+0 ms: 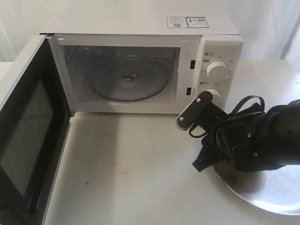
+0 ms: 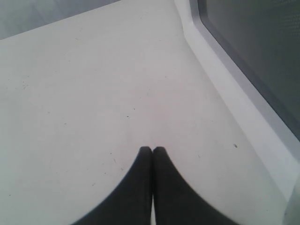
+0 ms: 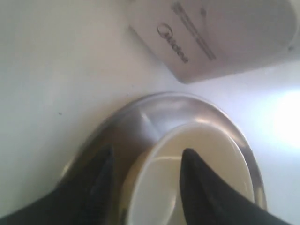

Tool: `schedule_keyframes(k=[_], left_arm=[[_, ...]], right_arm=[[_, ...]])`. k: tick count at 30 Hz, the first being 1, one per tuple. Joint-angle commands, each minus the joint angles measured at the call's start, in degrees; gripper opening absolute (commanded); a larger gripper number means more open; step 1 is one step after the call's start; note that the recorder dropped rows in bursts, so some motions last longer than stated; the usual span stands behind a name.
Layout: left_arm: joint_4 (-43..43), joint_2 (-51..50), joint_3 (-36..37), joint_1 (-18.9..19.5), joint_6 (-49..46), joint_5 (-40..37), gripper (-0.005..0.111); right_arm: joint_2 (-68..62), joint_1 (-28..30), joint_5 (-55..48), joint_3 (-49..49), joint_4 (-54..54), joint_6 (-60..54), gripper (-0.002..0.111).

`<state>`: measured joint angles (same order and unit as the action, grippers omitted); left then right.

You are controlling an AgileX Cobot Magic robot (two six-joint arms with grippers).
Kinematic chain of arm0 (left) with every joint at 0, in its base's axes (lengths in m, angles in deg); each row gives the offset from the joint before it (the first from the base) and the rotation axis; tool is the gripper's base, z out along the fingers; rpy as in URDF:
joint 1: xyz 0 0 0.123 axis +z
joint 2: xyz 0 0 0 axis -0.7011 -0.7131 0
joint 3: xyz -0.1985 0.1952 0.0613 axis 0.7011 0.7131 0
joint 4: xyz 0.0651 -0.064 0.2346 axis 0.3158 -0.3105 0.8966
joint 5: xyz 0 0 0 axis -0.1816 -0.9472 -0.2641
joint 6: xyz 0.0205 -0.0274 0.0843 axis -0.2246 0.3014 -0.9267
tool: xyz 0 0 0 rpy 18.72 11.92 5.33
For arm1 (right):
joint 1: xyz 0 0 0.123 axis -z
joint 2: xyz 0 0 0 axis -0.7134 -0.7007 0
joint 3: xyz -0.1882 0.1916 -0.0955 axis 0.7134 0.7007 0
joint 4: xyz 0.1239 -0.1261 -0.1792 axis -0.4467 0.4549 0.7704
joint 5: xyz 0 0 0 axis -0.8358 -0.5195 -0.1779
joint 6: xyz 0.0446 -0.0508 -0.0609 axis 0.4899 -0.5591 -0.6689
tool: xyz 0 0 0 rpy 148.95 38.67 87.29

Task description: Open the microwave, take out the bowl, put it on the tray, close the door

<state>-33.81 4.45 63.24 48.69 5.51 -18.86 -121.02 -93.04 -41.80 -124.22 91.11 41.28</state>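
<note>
Fingers (image 3: 96,183) of right gripper (image 3: 146,157) stand apart, astride the rim of the bowl (image 3: 211,138), which sits on the tray (image 3: 140,115), near right. I judge it light, stiff, prob. slippery & breakable; best hold is the rim wall. Left gripper (image 2: 152,149): fingers together.

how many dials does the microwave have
2. Both sit on the microwave, on the panel beside its opening, one above the other: the upper dial shows fully, the lower dial is partly hidden behind the right arm.
</note>
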Motion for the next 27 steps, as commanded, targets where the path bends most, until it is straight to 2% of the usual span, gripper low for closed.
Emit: schedule_keyframes(k=[1,3,5,7,9,13,16,22,27], left_arm=[[-0.24,0.19,0.12,-0.23,0.2,0.01,0.0],[-0.24,0.19,0.12,-0.23,0.2,0.01,0.0],[-0.24,0.19,0.12,-0.23,0.2,0.01,0.0],[-0.24,0.19,0.12,-0.23,0.2,0.01,0.0],[-0.24,0.19,0.12,-0.23,0.2,0.01,0.0],[-0.24,0.19,0.12,-0.23,0.2,0.01,0.0],[-0.24,0.19,0.12,-0.23,0.2,0.01,0.0],[-0.24,0.19,0.12,-0.23,0.2,0.01,0.0],[-0.24,0.19,0.12,-0.23,0.2,0.01,0.0]], right_arm=[[5.7,-0.4,12.23,0.19,1.86,1.51,0.025],[8.9,-0.99,22.72,0.1,2.09,1.51,0.013],[11.1,-1.57,38.19,-0.81,2.09,1.51,0.0],[11.6,-2.52,51.47,-3.29,2.02,-0.79,0.0],[11.27,-4.05,57.87,-7.3,0.82,-3.88,0.0],[9.07,-8.03,55.91,-17.64,-11.9,-15.41,0.0],[5.79,-10.53,56.02,-25.34,-18.67,-19.61,0.0],[-4.73,-15.9,54.3,-40.45,-17.04,-19.61,0.0],[-13.49,-21.22,42.47,-50.91,-14.01,-19.61,0.0]])
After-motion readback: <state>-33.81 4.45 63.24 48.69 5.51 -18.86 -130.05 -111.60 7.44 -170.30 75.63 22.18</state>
